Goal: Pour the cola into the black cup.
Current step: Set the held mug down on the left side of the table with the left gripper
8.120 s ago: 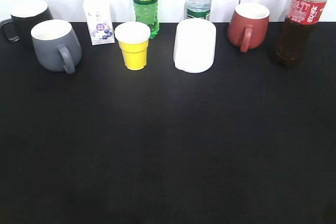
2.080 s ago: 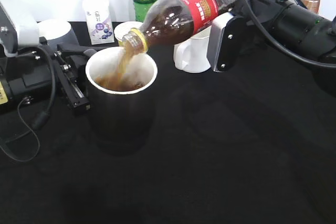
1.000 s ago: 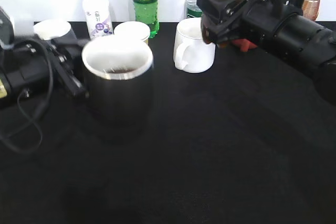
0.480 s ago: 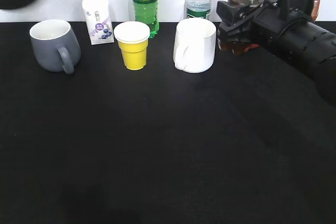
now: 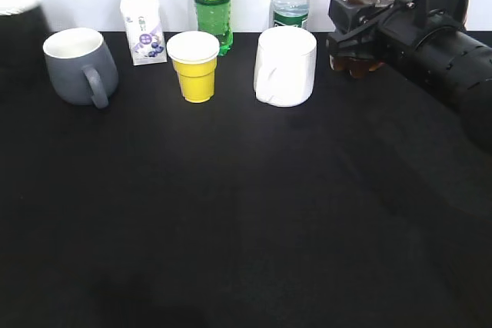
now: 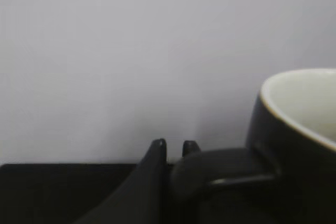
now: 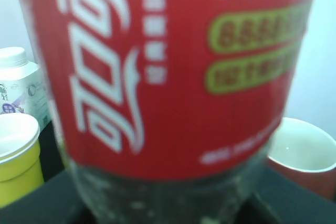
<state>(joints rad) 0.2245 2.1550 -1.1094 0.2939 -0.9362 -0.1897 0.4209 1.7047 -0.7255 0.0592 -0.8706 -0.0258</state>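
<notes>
As you look across the black table (image 5: 246, 228), your right gripper (image 5: 350, 36) clasps the cola (image 5: 367, 5) upright at the far right. Farther back at the far left edge, the black cup (image 5: 19, 21) is still in the air, its handle (image 6: 220, 169) pinched in your left gripper (image 6: 173, 148).

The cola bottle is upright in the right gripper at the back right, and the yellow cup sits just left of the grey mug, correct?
Not quite. The cola bottle is upright in the right gripper, but the exterior view shows the yellow cup right of the grey mug, not left.
</notes>
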